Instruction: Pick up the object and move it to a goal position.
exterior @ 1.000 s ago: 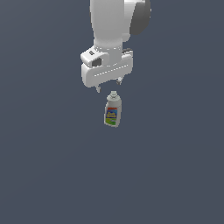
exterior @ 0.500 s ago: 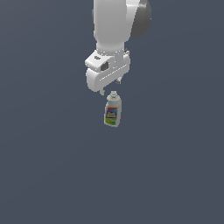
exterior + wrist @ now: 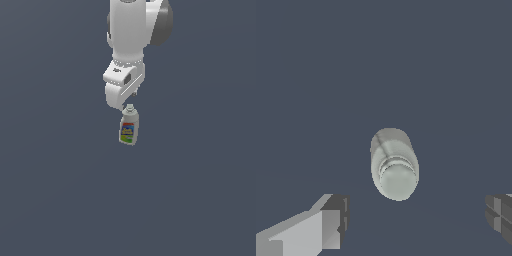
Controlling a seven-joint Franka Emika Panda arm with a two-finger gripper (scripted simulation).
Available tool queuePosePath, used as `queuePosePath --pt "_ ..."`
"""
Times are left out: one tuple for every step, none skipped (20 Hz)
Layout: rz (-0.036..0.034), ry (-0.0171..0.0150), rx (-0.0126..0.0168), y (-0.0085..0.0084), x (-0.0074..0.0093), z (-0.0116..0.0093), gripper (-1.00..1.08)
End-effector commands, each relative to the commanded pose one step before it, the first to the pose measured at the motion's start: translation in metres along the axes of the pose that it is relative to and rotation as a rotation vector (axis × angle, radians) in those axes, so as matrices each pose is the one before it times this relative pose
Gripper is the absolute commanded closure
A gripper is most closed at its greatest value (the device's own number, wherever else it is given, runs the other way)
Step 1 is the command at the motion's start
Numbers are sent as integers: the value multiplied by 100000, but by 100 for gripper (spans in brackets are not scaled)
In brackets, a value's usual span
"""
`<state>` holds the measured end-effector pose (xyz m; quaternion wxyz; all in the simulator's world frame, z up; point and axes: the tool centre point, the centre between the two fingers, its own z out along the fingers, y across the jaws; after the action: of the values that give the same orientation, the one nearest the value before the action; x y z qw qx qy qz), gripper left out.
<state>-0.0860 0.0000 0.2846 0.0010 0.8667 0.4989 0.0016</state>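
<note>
**Directly above the capped bottle, fingers spread wide**

Seen from the exterior view, the gripper [image 3: 127, 104] hangs from a smooth, glossy white arm [image 3: 131, 30] made of rounded cylindrical shells, with a darker grey joint cap on the exterior view's right. The blocky white hand tapers down to fingertips that are mostly hidden behind its own body, so this view alone does not show their spread. Just below them stands the bottle [image 3: 129, 127], upright on a flat, matte slate-grey floor [image 3: 60, 190]. It is small, of pale white-grey plastic, with sloped shoulders, a narrow neck ending in a little round cap, and a label in red, blue, yellow and green on its front. The cap sits right at the lower edge of the hand; whether they touch cannot be told. On every side of the bottle the floor is bare and even, giving open room all around.

From the wrist view, the bottle [image 3: 394, 163] is seen from above: a rounded oblong body with a ribbed neck ring and a domed cap. Two squared, hard-edged fingers [image 3: 331, 222] frame it, one light grey with a dark pad face, the other only a dark ridged corner at the picture's edge. They stand far apart, with the bottle between them and clear grey floor [image 3: 381, 60] showing on both sides, touching neither finger.
</note>
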Motion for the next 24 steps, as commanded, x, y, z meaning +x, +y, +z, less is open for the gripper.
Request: queuePosePath --pt "-4165 -61 121 -131 29 161 -92" --pt "-1284 -20 42 -42 12 51 -92" --pt "-1149 -17 38 -37 11 46 -92" --pt "-1013 -15 34 -33 10 41 -92" --pt "-877 -13 29 -28 8 35 -92" --pt "-743 -11 25 -24 8 30 -92" --pt "-608 -8 20 -19 6 24 -92" --pt "-473 -7 16 -15 5 19 -92" --pt "-338 -5 11 -11 4 14 -92" --pt "-201 -3 7 -6 2 8 -92" --pt "-69 -1 2 -2 1 3 -92" --pt "423 1 -6 10 -1 -13 -92" --pt "0 0 0 0 -2 28 -92" --pt "0 0 0 -1 -5 83 -92" --pt "0 0 0 -2 -8 138 -92" --pt "-49 0 1 -14 12 194 -92" --pt "0 0 0 -5 -14 248 -92" --pt "-49 0 1 -17 6 304 -92" --pt "0 0 0 -8 -21 358 -92" --pt "-49 0 1 -20 -1 413 -92" --pt "-49 0 1 -21 -4 468 -92" --pt "-49 0 1 -20 -6 509 -92" --pt "-49 0 1 -16 -2 468 -92" --pt "0 0 0 0 -20 414 -92"
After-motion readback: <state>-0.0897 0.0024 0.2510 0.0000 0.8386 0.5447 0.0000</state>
